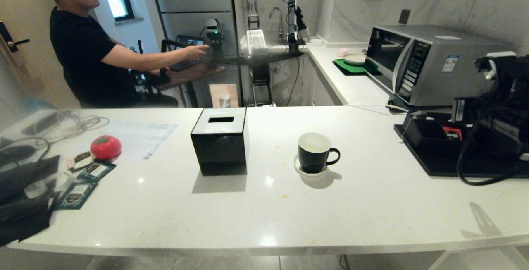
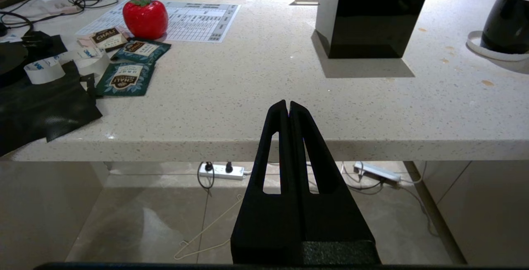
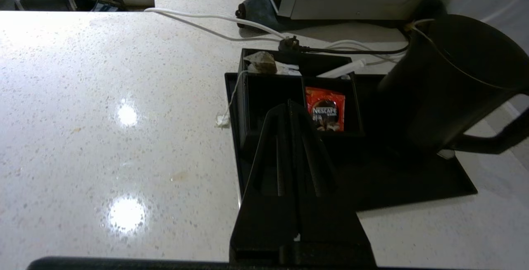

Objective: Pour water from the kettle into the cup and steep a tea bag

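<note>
Closed right claw [image 3: 289,106] hovers above, seemingly, tray [image 3: 413,187].

Both your grippers closed, neither holding anything.
Your left gripper [image 2: 288,104] sits low, fingers pressed together, pointing level from below the surface edge. Your right arm [image 1: 502,104] is raised at the right; right gripper [image 3: 289,105] tilts downward, fingers together.

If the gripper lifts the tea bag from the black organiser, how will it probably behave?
The tea bag looks like a small soft paper pouch, so it is probably very light and would crumple easily. Its thin string hangs over the organiser wall onto the counter, so it would likely dangle and swing.
</note>
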